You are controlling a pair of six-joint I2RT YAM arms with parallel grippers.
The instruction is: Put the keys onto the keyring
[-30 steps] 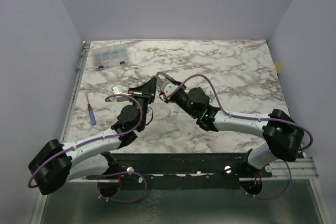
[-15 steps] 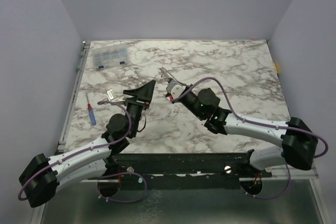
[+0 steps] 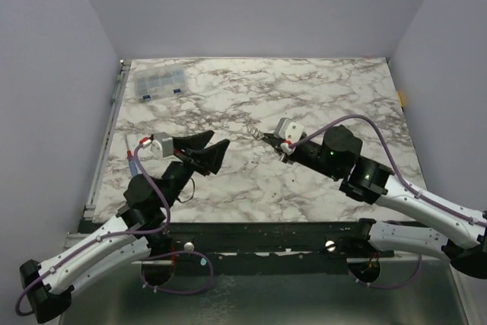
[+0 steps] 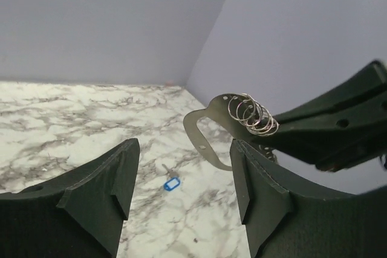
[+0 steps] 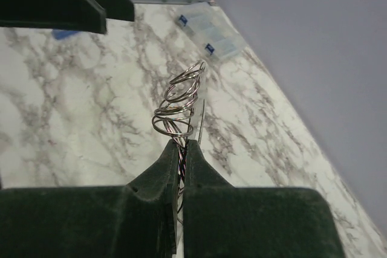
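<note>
From above, your left fingers (image 3: 215, 148) stand released over the counter (image 3: 319, 89), and your right fingers (image 3: 265, 138) are clenched. In the left wrist view, the keyring (image 4: 205, 112) is held up in the air beyond the spread fingers. Wire rings (image 4: 254, 115) are bunched on it, and a blue tag (image 4: 172, 183) lies on the counter below. In the right wrist view, the clenched fingers grasp the keyring.

White arms (image 3: 106, 240), black joints, purple cables (image 3: 346, 120)
</note>
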